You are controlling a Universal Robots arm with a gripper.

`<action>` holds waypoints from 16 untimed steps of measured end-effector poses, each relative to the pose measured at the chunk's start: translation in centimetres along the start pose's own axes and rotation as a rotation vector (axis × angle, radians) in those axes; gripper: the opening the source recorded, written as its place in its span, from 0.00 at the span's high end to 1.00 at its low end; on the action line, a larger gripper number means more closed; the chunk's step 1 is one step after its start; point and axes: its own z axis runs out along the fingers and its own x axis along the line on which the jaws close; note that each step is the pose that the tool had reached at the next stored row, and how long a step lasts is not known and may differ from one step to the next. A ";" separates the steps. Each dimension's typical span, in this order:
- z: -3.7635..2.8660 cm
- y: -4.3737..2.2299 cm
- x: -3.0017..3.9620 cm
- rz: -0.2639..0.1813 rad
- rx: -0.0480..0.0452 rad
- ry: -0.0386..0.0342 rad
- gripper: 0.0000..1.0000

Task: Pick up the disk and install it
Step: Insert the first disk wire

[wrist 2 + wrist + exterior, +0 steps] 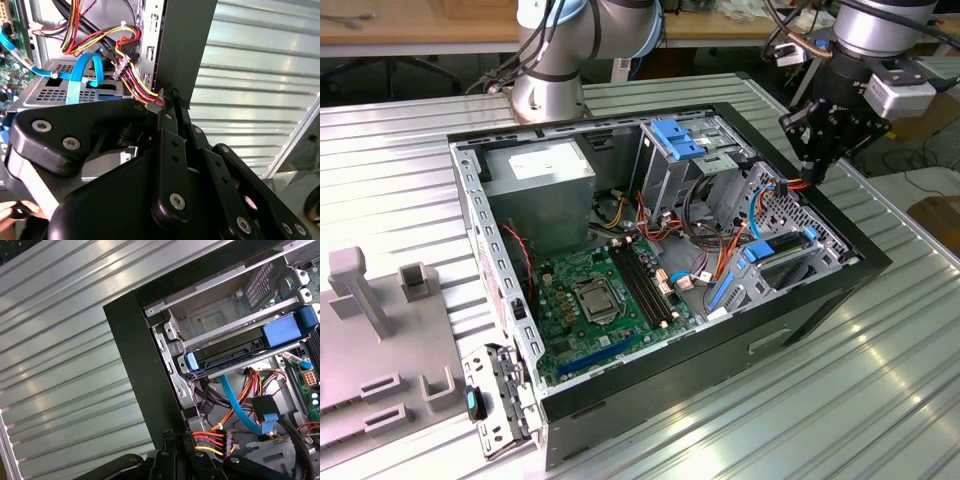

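The disk, a dark drive in a bright blue carrier, lies in the metal cage at the end of the open computer case on the exterior view's right. In the first wrist view the disk sits in its slot, with a blue tab at one end. My gripper hangs over the case's far right corner, above and behind the disk, and its fingers are closed on a red, yellow and black cable. In both wrist views the gripper points down beside the black case wall, with the cable between its fingers.
Inside the case are a green motherboard, a grey power supply, a light-blue latch piece and loose blue and orange cables. A grey fixture stands on the ribbed metal table at the left. A second arm's base stands behind the case.
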 end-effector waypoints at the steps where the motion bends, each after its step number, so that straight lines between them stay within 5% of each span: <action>1: 0.00 0.00 0.00 0.024 -0.0053 -0.0001 0.84; 5: 0.00 0.00 0.00 0.086 -0.0185 -0.0003 0.84; 9: -0.13 0.32 -0.65 0.095 -0.0204 -0.0004 0.84; 16: -0.12 0.32 -0.66 0.212 -0.0461 -0.0013 0.84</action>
